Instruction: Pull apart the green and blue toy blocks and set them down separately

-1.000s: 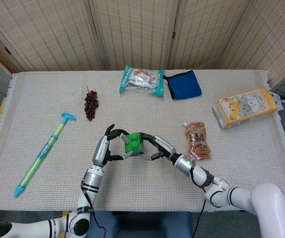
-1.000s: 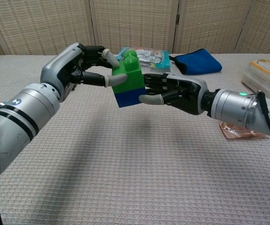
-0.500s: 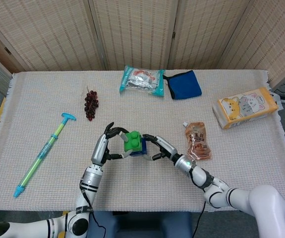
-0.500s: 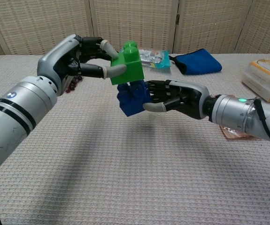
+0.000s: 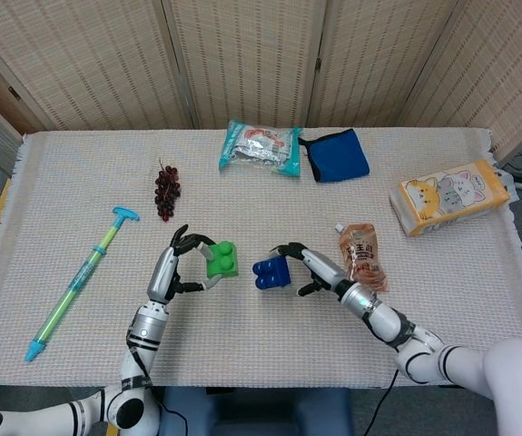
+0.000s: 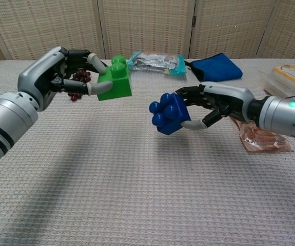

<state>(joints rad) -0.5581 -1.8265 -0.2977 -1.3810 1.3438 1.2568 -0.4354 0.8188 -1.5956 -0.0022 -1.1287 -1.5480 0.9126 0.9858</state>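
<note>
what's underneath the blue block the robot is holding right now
Only bare table mat, with the block's faint shadow. The blue block hangs in the right robot hand, clear of the surface. Nothing hidden there.

The table point(image 5: 79, 363) (cloth-covered) carries a syringe point(image 5: 77, 284), grapes point(image 5: 166, 192) and snack packets point(image 5: 261, 147).

Even, bright indoor light falls from above. Soft shadows spread on the desk point(image 6: 152, 195) beneath both arms. Both views are sharp, with no glare or blur.
</note>
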